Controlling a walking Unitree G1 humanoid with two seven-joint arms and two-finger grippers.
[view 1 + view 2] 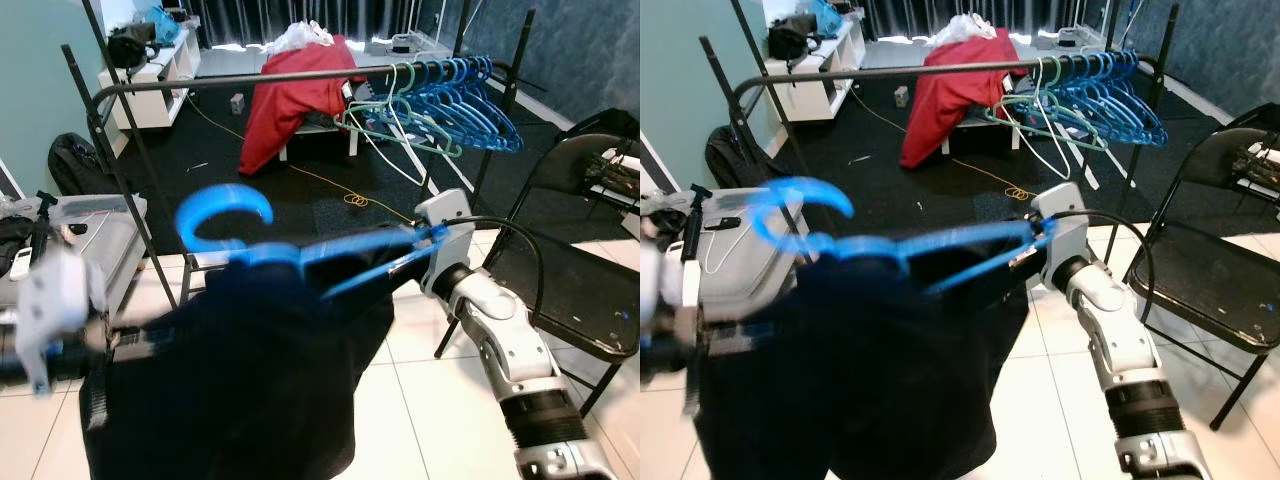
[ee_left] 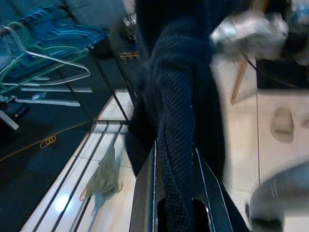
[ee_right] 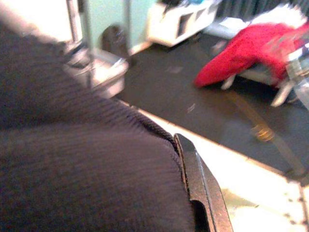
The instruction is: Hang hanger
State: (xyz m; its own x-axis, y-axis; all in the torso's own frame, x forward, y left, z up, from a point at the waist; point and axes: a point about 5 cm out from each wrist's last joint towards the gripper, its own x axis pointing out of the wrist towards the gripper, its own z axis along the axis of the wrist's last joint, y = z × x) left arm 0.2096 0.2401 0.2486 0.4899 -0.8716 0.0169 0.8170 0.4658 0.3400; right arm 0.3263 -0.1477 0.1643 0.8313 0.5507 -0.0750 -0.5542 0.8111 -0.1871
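Observation:
A blue hanger [image 1: 228,213] carries a dark navy knit sweater [image 1: 240,380] in front of me, its hook pointing up and left. My right gripper [image 1: 398,255] is shut on the sweater behind the hanger's right shoulder end. One of its fingers [image 3: 200,188] lies against the knit. My left gripper [image 2: 176,150], blurred at the left edge, is shut on a fold of the sweater. The black clothes rail [image 1: 240,80] stands beyond and above the hanger. Several blue and green hangers [image 1: 455,100] hang at the rail's right end.
A black folding chair [image 1: 585,290] stands close on the right. A grey plastic box [image 1: 100,235] sits on the left by the rack's leg. A red garment [image 1: 300,95] is draped behind the rail. White tiles lie underfoot and dark carpet lies beyond them.

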